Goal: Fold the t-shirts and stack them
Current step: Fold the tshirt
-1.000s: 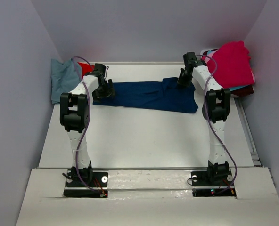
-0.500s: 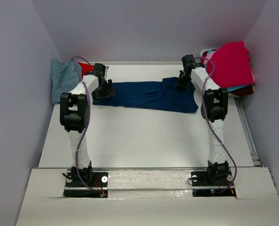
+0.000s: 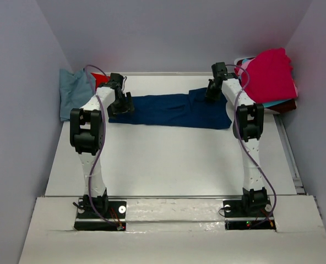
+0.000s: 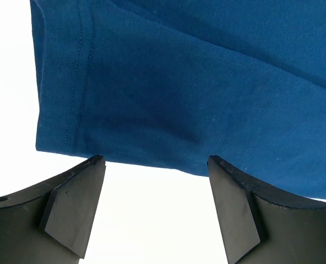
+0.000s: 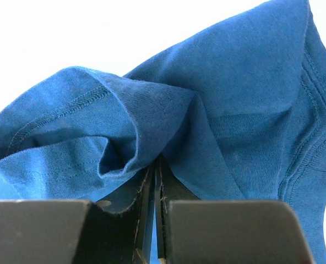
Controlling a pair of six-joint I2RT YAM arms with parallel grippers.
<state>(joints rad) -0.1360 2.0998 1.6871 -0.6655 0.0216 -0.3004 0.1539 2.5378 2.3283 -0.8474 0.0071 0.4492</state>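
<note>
At the right end of the navy t-shirt (image 3: 168, 111), the right gripper (image 5: 158, 212) pinches a bunched fold and has drawn it slightly inward within the past second. At its left hem the left gripper (image 4: 156, 179) hovers, jaws spread, holding nothing. Folding looks barely begun. A magenta t-shirt (image 3: 270, 74) waits beyond the right end.

The navy t-shirt (image 4: 207, 82) is showing soft, matt knit cloth with stitched hems; the left gripper (image 4: 156, 160) is looking like matt black plastic.

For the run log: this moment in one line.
left gripper open at navy t-shirt | right gripper shut on navy t-shirt
</note>
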